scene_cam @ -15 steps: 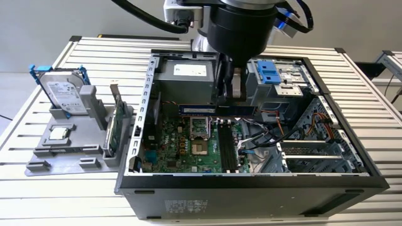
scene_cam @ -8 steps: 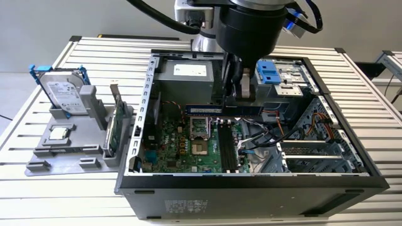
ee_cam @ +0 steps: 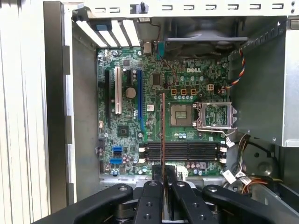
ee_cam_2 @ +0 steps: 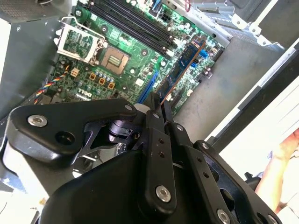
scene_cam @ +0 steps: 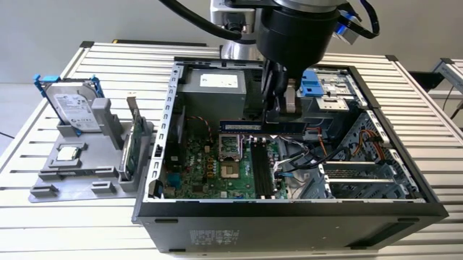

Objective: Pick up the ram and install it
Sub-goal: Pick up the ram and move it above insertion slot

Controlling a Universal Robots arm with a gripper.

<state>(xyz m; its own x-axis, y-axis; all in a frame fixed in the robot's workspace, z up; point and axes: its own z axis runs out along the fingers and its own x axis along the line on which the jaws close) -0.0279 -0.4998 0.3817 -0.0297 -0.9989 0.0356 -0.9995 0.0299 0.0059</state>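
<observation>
My gripper [scene_cam: 277, 119] is shut on the ram [scene_cam: 250, 126], a long narrow stick held level inside the open computer case [scene_cam: 289, 214], above the motherboard [scene_cam: 210, 168]. In the first wrist view the ram shows edge-on as a thin strip [ee_cam: 162, 130] [ee_cam_2: 180, 70] running out from between the closed fingers [ee_cam: 154, 179]. The black memory slots [ee_cam: 184, 151] [scene_cam: 262, 168] [ee_cam_2: 126, 21] lie below it on the board, and the stick hangs crosswise to them without touching.
On the exterior view's left a grey holder [scene_cam: 79, 173] carries a hard drive in a blue frame [scene_cam: 72, 105], a green expansion card [scene_cam: 132, 141] and a small chip [scene_cam: 67, 153]. The CPU socket [ee_cam: 180, 114], cables [scene_cam: 311, 157] and case walls surround the slots. A person's hand [ee_cam_2: 285, 158] is near.
</observation>
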